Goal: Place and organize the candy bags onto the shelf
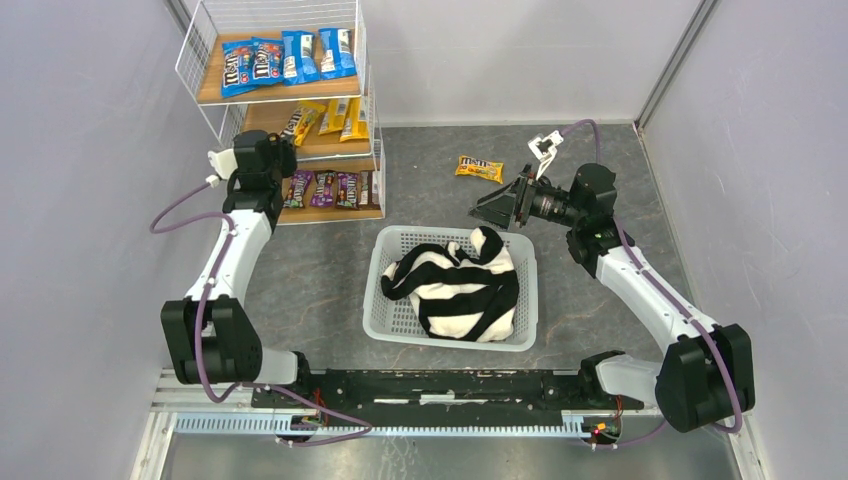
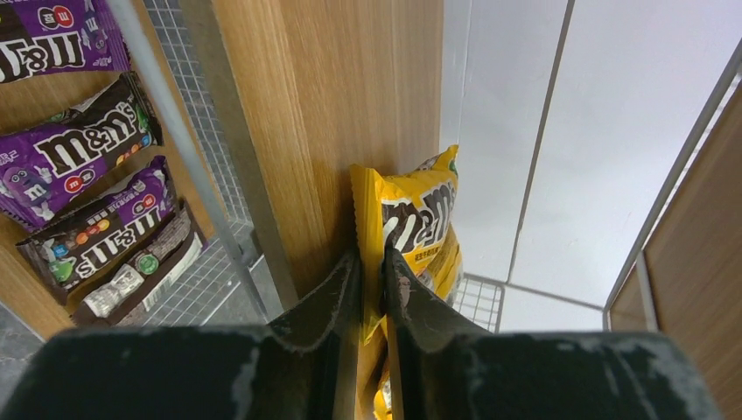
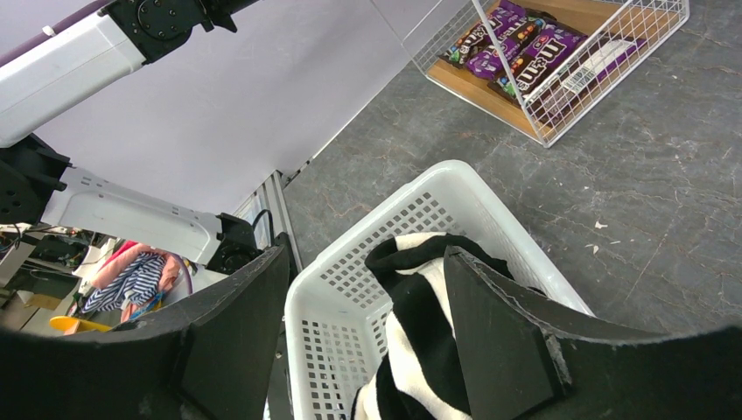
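The shelf (image 1: pixel 208 85) stands at the back left. Blue candy bags (image 1: pixel 285 57) lie on its top board, yellow ones (image 1: pixel 335 115) on the middle board, purple-brown ones (image 1: pixel 335 188) on the bottom. My left gripper (image 2: pixel 372 262) is at the middle tier, shut on the edge of a yellow candy bag (image 2: pixel 416 210) that lies on the wooden board (image 2: pixel 306 105). Another yellow bag (image 1: pixel 479 168) lies loose on the table. My right gripper (image 1: pixel 490 210) hovers open over the basket's far edge, holding nothing.
A white plastic lattice basket (image 1: pixel 390 300) sits mid-table with a black-and-white striped cloth (image 1: pixel 460 285) in it. In the right wrist view the cloth (image 3: pixel 411 306) lies just below the open fingers. Grey walls close in on the left, back and right.
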Controlling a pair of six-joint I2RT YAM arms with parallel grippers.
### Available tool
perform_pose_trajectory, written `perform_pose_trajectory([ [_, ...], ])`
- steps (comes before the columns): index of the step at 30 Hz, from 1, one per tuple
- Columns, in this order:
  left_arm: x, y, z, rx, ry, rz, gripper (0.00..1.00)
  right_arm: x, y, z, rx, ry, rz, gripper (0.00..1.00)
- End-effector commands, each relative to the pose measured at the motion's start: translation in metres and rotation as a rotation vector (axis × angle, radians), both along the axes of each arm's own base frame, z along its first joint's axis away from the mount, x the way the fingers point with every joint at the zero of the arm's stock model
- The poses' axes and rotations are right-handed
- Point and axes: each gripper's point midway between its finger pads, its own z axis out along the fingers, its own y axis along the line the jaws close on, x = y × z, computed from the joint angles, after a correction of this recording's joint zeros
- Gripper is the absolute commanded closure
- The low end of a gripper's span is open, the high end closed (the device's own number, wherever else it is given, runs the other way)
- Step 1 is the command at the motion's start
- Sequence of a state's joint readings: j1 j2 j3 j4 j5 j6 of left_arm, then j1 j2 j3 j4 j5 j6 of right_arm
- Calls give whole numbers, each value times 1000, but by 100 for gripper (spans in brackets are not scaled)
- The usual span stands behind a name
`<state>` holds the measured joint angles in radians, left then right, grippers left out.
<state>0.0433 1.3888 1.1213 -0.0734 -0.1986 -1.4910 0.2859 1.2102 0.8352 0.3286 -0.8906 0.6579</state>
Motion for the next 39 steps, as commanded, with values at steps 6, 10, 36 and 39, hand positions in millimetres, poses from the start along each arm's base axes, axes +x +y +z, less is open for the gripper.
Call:
perform_pose_trajectory([
  [6, 8, 7, 25, -87, -75, 100, 78, 3, 1, 0, 10, -24, 9, 27],
  [10, 13, 4, 18, -113, -67, 114, 76, 3, 1, 0, 15, -25, 9, 27],
  [36, -41, -25, -9, 57, 57, -40, 0, 7, -2, -16, -26, -6, -17, 27],
  [39, -49, -28, -18, 94, 85, -129, 0, 10, -1, -19, -30, 1, -20, 27],
])
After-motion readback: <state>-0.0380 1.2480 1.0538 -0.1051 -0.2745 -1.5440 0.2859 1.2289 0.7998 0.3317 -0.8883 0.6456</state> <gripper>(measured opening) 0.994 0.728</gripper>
